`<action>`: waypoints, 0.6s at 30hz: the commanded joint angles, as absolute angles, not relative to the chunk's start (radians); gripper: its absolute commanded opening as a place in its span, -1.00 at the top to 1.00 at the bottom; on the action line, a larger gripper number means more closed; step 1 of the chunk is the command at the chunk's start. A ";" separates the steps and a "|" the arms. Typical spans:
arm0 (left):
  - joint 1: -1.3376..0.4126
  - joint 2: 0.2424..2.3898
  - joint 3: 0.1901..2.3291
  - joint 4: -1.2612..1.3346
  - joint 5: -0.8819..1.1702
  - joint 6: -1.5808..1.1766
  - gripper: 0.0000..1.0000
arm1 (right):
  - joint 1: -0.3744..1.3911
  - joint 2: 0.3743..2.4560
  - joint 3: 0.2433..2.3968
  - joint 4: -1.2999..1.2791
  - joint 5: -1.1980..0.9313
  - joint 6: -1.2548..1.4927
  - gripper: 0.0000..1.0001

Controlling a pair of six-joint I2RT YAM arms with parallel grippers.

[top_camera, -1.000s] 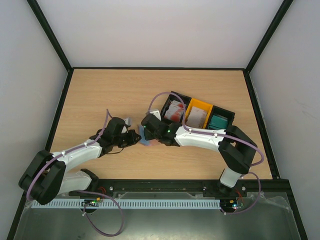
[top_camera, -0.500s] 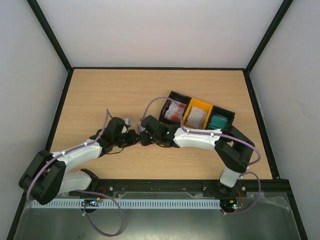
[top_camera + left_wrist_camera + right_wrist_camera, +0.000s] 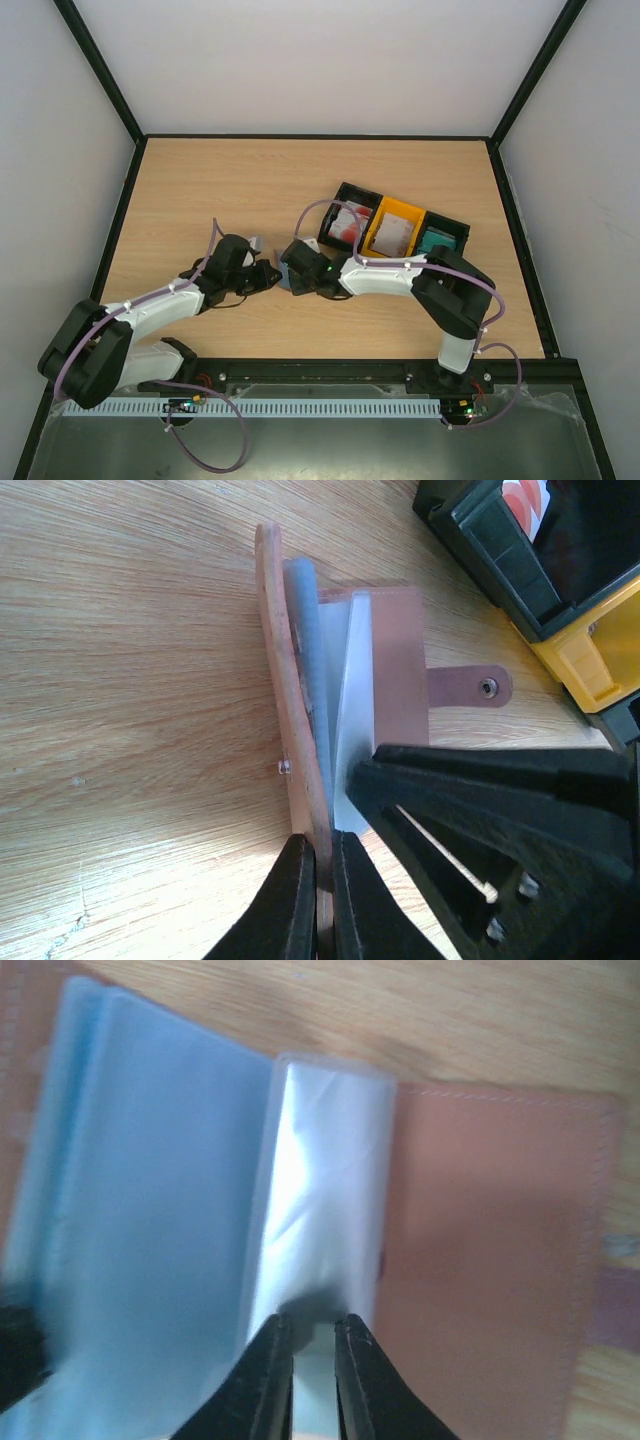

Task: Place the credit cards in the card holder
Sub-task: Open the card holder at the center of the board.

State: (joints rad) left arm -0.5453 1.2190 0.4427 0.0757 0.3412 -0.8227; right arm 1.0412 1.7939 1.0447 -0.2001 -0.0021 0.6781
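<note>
right fingers (image 3: 270,1380) lowered into open card holder (image 3: 395,650), strap (image 3: 465,687) toward trays (image 3: 480,540).

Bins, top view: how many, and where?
3, in one row right of centre: left black bin with red-and-white cards, yellow bin in the middle with whitish cards, right black bin with teal cards. None looks hidden.

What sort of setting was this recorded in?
Probably a lab robot cell: a wooden tabletop boxed in by plain white panels on a black frame, with small black and yellow trays as props.
</note>
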 commanded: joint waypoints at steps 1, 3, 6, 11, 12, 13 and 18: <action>-0.544 1.221 0.462 0.065 0.348 -0.816 0.95 | 1.045 1.833 1.102 -0.296 0.168 0.715 0.68; -0.545 1.222 0.460 0.062 0.343 -0.815 0.95 | 1.046 1.850 1.118 -0.308 0.189 0.717 0.54; -0.545 1.223 0.460 0.058 0.338 -0.814 0.95 | 1.046 1.865 1.145 -0.331 0.234 0.729 0.42; -0.545 1.224 0.462 0.057 0.343 -0.814 0.95 | 1.047 1.809 1.144 -0.318 0.260 0.733 0.30; -0.545 1.224 0.465 0.058 0.345 -0.812 0.95 | 1.047 1.794 1.136 -0.307 0.238 0.723 0.28; -0.545 1.223 0.467 0.057 0.347 -0.812 0.95 | 1.046 1.777 1.129 -0.292 0.206 0.711 0.24; -0.544 1.221 0.469 0.057 0.350 -0.813 0.95 | 1.046 1.736 1.093 -0.224 -0.014 0.658 0.08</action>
State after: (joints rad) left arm -0.5453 1.2190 0.4427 0.0753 0.3405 -0.8223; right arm 1.0412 1.7927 1.1164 -0.2733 0.1310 0.6979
